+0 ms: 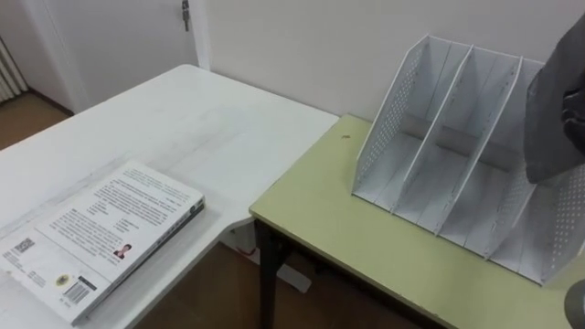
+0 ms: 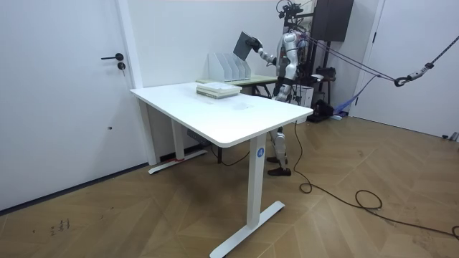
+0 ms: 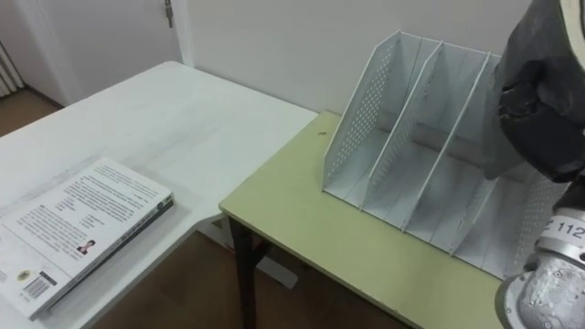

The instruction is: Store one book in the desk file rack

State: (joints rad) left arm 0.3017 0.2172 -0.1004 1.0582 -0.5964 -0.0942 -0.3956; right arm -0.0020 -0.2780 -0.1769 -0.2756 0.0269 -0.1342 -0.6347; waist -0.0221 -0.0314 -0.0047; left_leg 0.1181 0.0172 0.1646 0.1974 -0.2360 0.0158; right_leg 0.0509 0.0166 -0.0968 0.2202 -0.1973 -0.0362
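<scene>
right hand: clamped round grey book, above file rack
risk: snagging a divider if lowered misaligned; tipping rack or losing grip

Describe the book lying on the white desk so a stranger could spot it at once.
Start at the big white desk beside the green table with the file rack. A book lies flat on it, pale printed cover up, nearer the robot's left. Unlike the dark book raised in the right hand by the rack, it is light and unheld.
</scene>
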